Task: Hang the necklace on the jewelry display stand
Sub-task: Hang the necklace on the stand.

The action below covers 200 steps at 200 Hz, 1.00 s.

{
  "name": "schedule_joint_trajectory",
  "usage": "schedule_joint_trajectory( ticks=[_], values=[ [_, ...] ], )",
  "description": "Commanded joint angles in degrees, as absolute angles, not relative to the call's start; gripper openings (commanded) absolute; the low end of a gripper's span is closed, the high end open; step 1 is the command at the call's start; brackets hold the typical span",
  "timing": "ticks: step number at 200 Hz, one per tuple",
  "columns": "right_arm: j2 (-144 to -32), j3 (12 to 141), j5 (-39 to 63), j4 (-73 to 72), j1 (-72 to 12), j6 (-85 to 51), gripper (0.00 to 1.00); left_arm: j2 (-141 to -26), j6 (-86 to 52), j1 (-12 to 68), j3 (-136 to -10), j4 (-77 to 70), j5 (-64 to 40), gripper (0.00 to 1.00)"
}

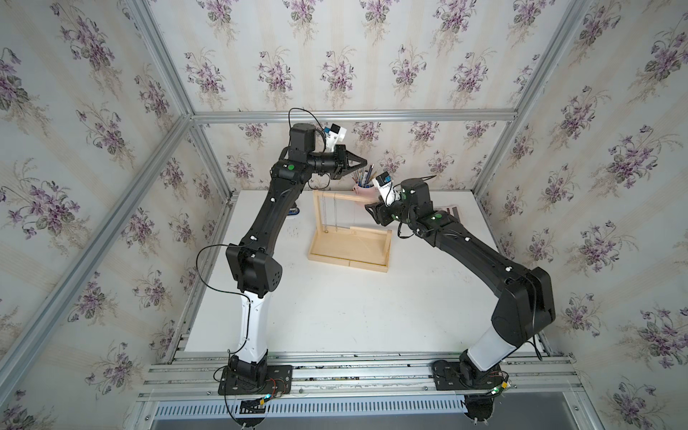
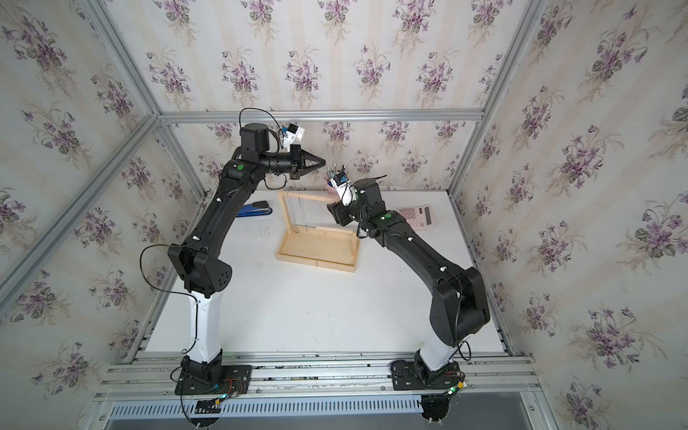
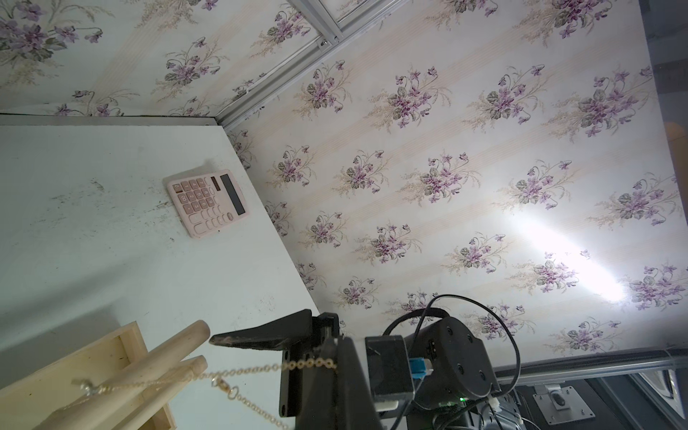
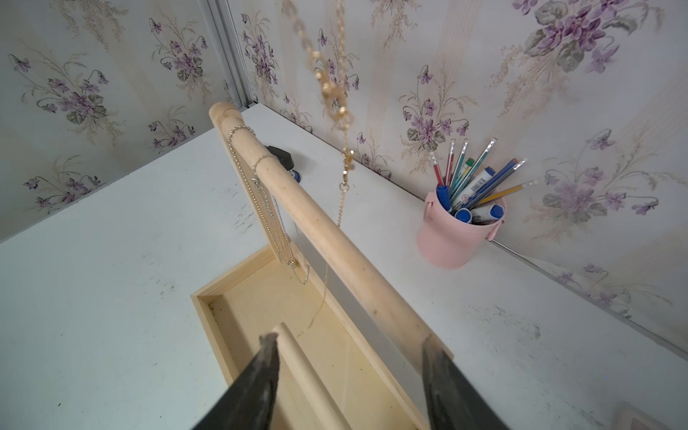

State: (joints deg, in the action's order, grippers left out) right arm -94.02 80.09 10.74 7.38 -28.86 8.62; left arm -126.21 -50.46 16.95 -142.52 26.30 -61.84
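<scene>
The jewelry display stand (image 1: 348, 263) is pale wood with a tray base and a round top bar (image 4: 335, 242). Two silver chains (image 4: 260, 193) hang on the bar. My left gripper (image 1: 364, 162) is high above the bar's right end, shut on the gold necklace (image 3: 260, 368). The necklace (image 4: 344, 163) hangs down past the far side of the bar, and its thin lower part reaches into the tray. My right gripper (image 4: 350, 340) is open at the bar's right end, holding nothing. In both top views the right gripper (image 2: 329, 208) is just below the left gripper (image 2: 323, 162).
A pink cup of pens (image 4: 458, 238) stands by the back wall, right behind the stand. A pink calculator (image 2: 417, 216) lies at the back right, and a blue stapler (image 2: 257, 210) at the back left. Flowered walls close in three sides.
</scene>
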Motion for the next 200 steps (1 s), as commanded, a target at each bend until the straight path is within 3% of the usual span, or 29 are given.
schedule_joint_trajectory(
  ticks=[1, 37, 147, 200],
  values=[
    [-91.69, 77.48, 12.05, 6.44, -29.00, 6.11, 0.60, -127.05, -51.13, 16.87, -144.29, 24.70, -62.83, 0.00],
    [-85.42, 69.02, 9.43, 0.61, -29.00, 2.22, 0.60, -125.13, -47.23, 17.38, -140.67, 27.99, -63.39, 0.00],
    [-80.34, 59.68, 9.84, -2.45, -29.01, -3.90, 0.60, -106.26, -35.14, 17.82, -102.88, 27.25, -60.25, 0.00],
    [-79.37, 58.80, 9.36, -2.70, -29.05, -4.39, 0.60, -105.90, -32.26, 17.79, -97.80, 27.69, -58.77, 0.04]
  ],
)
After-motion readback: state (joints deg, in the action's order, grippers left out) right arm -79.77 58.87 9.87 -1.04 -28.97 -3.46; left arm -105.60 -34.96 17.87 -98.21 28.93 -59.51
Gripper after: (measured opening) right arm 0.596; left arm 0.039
